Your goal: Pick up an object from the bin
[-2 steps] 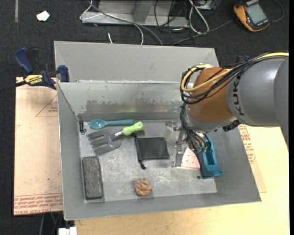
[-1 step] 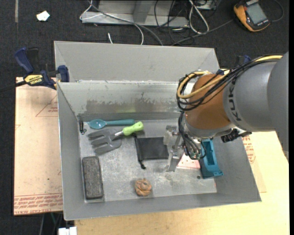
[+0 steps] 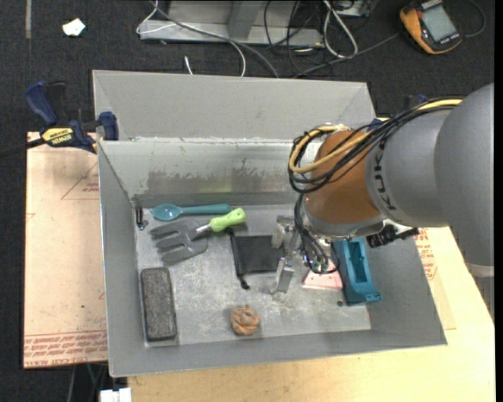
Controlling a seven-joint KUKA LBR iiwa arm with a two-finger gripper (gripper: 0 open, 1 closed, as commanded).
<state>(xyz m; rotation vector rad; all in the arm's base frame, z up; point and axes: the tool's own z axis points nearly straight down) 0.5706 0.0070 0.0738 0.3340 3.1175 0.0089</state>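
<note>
Grey metal formed the bin (image 3: 118, 235), its sloped walls running down to a scuffed, speckled bottom. Beyond its far wall lay a dark floor (image 3: 102, 39) strewn with black cables (image 3: 271, 27) and a yellow and black device (image 3: 428, 23).

The arm came in from the right, with an orange cover (image 3: 338, 184) and looped cables at its wrist. The gripper (image 3: 283, 259) hung low over the middle of the bin. Its fingers (image 3: 283, 281) stood apart, one toward the far wall and one toward the near wall, with nothing seen between them.

Just beside them, to the left, a black flat piece (image 3: 253, 255) lay on the bin's bottom near the centre. It was close to square, so it had no clear long axis. Its sides sat slightly askew to the bin walls. A thin black tab at its near left corner pointed toward the near wall. Whether the fingers touched its right edge could not be told.

A blue block (image 3: 360, 275) and a pink and white card (image 3: 318, 283) lay under the arm to the right. On the left were a teal spoon (image 3: 185, 210), a grey hand fork with a green handle (image 3: 181, 239), and a grey oblong block (image 3: 157, 305). A brown knotted lump (image 3: 245, 320) sat near the front wall.
</note>
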